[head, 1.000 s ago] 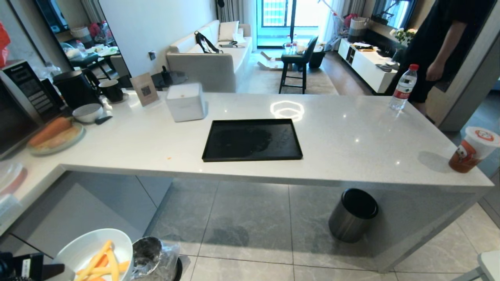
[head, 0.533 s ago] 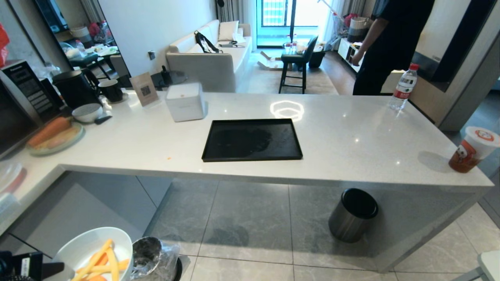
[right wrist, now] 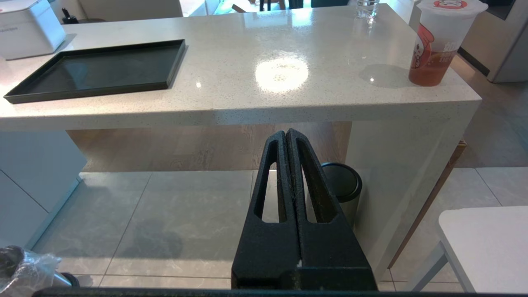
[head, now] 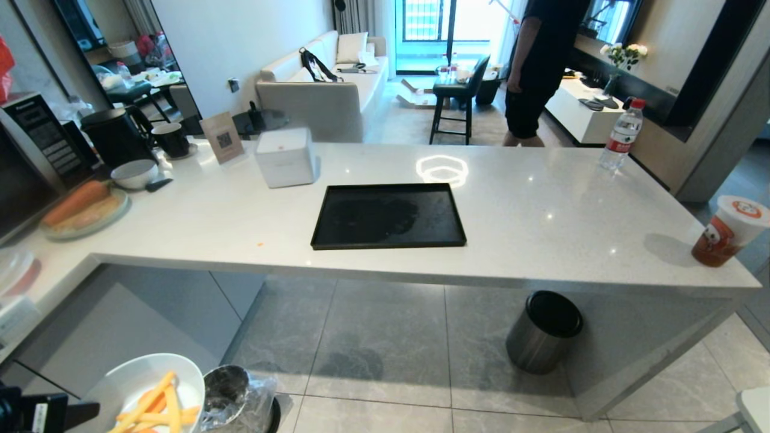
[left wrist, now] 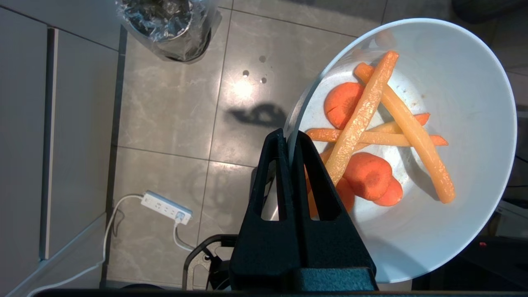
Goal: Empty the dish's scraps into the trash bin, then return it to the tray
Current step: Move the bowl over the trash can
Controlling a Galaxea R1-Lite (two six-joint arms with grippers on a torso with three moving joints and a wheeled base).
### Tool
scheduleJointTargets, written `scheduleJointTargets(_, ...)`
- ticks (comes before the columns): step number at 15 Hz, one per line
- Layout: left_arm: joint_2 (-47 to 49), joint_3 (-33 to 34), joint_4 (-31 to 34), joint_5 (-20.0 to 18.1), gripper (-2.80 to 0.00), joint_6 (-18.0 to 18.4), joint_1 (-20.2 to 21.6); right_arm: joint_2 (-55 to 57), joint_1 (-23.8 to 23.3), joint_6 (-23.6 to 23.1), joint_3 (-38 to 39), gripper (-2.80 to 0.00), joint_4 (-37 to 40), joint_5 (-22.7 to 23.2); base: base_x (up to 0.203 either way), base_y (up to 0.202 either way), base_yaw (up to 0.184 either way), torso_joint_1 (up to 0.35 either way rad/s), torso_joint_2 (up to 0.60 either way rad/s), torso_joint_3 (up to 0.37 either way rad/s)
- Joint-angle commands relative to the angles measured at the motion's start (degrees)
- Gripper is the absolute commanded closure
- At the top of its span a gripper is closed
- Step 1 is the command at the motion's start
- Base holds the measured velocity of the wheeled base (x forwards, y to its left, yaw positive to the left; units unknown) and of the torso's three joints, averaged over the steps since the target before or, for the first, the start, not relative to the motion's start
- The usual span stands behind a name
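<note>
Because the scraps [left wrist: 371, 144] must be tipped out, the dish [left wrist: 453, 165] is pinched by its rim in the closed left gripper [left wrist: 290, 138] just beside the lined trash bin [head: 231, 394], while the right gripper [right wrist: 287, 134] is kept shut, empty, and the tray [head: 388, 215] is left waiting on the counter.

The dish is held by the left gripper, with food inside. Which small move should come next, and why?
Probably carry the dish sideways until it is over the trash bin, then tip it. The left gripper is shut on the dish's rim, the scraps are all inside, and in the left wrist view the bin stands apart, not beneath the dish.
</note>
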Motion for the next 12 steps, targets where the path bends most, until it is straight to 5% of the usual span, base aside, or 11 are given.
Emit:
scheduleJointTargets(1, 0.2, -0.2, 0.2, -0.1, 0.00, 0.0, 0.1, 0.0, 0.0, 0.0, 0.0, 0.00, -0.1, 0.0, 0.000, 0.000, 0.000, 0.000, 0.00, 0.000)
scheduleJointTargets(12, 0.2, -0.2, 0.3, 0.3, 0.00, -0.2, -0.2, 0.0, 0.0, 0.0, 0.0, 0.00, -0.1, 0.0, 0.000, 0.000, 0.000, 0.000, 0.00, 0.000)
